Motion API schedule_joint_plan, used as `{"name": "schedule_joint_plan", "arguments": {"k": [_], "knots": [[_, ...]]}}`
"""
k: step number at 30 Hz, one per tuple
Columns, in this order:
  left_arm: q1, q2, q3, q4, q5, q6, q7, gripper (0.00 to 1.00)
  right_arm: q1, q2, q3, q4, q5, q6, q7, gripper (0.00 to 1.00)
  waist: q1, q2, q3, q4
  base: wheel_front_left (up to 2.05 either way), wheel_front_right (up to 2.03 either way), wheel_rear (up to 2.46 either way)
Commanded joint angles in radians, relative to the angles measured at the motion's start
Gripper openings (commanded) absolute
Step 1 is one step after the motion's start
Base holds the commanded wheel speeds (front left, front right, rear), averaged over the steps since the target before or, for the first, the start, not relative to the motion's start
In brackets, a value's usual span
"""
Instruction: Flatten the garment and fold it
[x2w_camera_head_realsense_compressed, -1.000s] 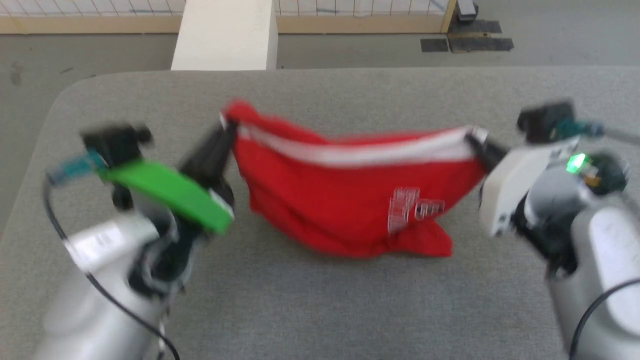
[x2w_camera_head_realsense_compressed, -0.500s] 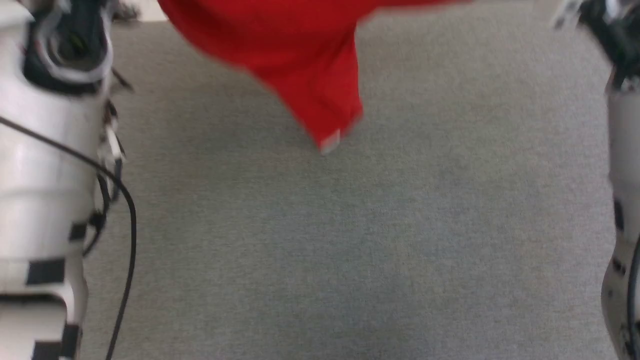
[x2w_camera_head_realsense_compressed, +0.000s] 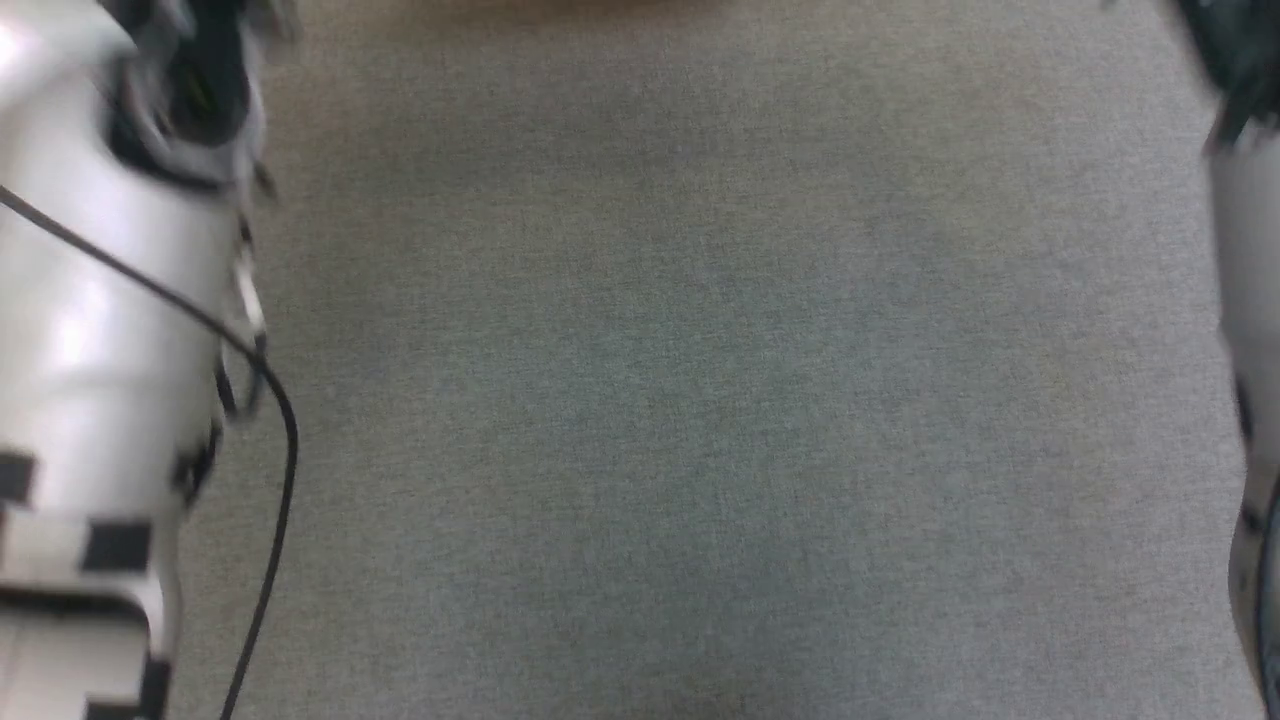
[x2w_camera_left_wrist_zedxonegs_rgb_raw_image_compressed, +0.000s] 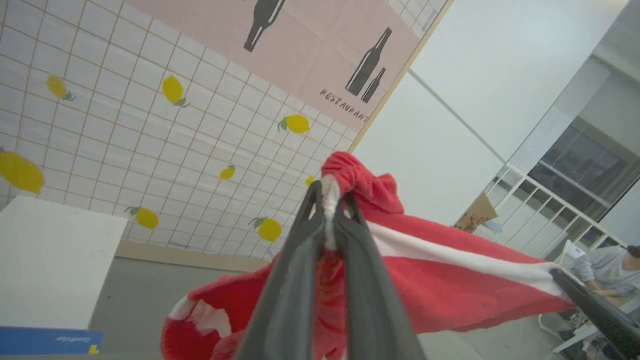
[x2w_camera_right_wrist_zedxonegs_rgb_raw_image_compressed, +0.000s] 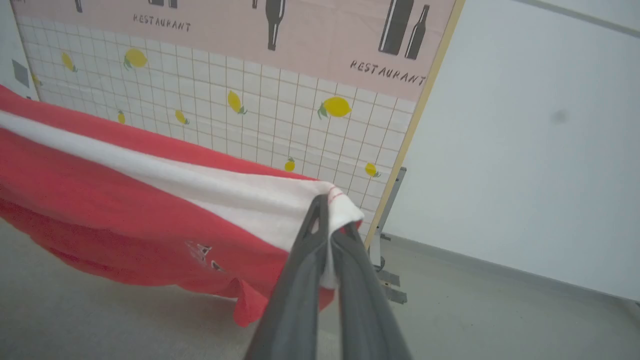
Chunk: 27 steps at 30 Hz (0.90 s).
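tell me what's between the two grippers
The red garment, one end pinched in the left gripper, the other in the right gripper; the left wrist view shows the span.

The left forearm (x2w_camera_head_realsense_compressed: 100, 330) is glossy white with black square markings (a thin black cable (x2w_camera_head_realsense_compressed: 294, 445) loops alongside); the left gripper (x2w_camera_left_wrist_zedxonegs_rgb_raw_image_compressed: 330, 195) has long, dark grey fingers (x2w_camera_left_wrist_zedxonegs_rgb_raw_image_compressed: 295, 280).

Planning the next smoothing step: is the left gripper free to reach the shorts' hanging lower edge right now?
Probably not. The left gripper is shut on one end of the shorts, the right gripper on the other, holding them stretched in the air; releasing would likely drop that end.
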Motion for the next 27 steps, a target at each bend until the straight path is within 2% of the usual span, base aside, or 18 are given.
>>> {"name": "schedule_joint_plan", "arguments": {"k": [1, 5, 11, 16, 22, 27], "knots": [[0.075, 0.020, -0.026, 0.009, 0.018, -0.010, 0.015, 0.00, 0.071, -0.014, 0.019, 0.005, 0.031, -0.002, 0.010, 0.00, -0.0002, 0.0000, -0.021, 0.012, 0.00, 0.00, 0.00], [0.266, 0.044, -0.087, -0.004, 0.016, -0.021, 0.055, 0.00, 0.253, -0.064, 0.089, -0.029, 0.125, -0.002, 0.056, 0.00, -0.0002, 0.0000, -0.063, 0.024, 0.00, 0.00, 0.00], [0.576, 0.082, -0.159, -0.091, -0.026, -0.011, 0.122, 0.00, 0.564, -0.127, 0.108, -0.148, 0.255, -0.002, 0.156, 0.00, -0.0002, 0.0000, -0.147, 0.040, 0.00, 0.00, 0.00], [0.807, 0.133, -0.194, -0.206, -0.048, 0.053, 0.157, 0.00, 0.813, -0.136, 0.051, -0.267, 0.289, -0.002, 0.233, 0.00, -0.0002, 0.0000, -0.215, 0.047, 0.00, 0.00, 0.00], [1.014, 0.187, -0.213, -0.352, -0.085, 0.132, 0.194, 0.00, 1.065, -0.115, -0.036, -0.380, 0.248, -0.002, 0.352, 0.00, -0.0002, 0.0000, -0.290, 0.066, 0.00, 0.00, 0.00], [1.124, 0.231, -0.252, -0.438, -0.079, 0.191, 0.236, 0.00, 1.264, -0.054, -0.127, -0.466, 0.210, -0.002, 0.487, 0.00, -0.0002, 0.0000, -0.330, 0.089, 0.00, 0.00, 0.00]]}}
